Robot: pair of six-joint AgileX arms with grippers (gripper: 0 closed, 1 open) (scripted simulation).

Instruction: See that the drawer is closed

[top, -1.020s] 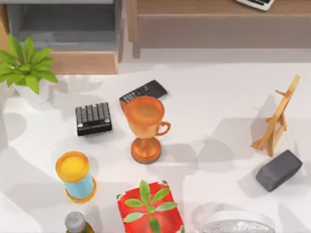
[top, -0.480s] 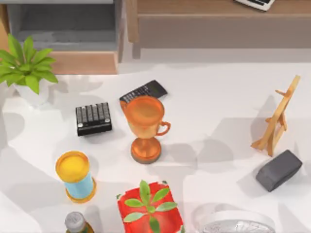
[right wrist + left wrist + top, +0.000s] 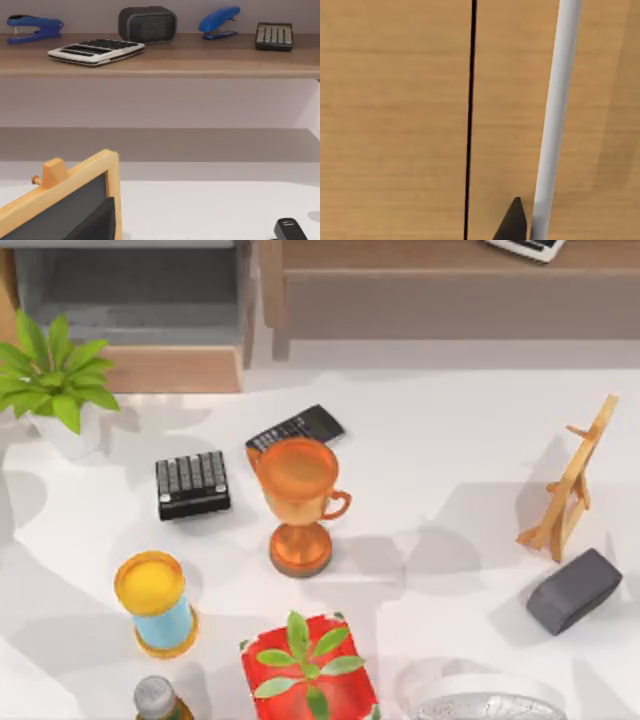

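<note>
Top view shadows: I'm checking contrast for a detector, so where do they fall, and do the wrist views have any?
Top view: soft grey shadows lie across the white table, beside the trophy and the easel. Left wrist view: evenly lit wood panel, faintly darker beside the white bar. Right wrist view: the shelf shades the recess beneath.

No lettering reads anywhere; the calculator [image 3: 296,427] keys look too small to tell.

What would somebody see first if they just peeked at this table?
Probably the shiny orange trophy cup standing in the middle of the table, with the red box with a green plant just in front of it. Then the cabinet compartment at the back left, open so its grey inside shows.
</note>
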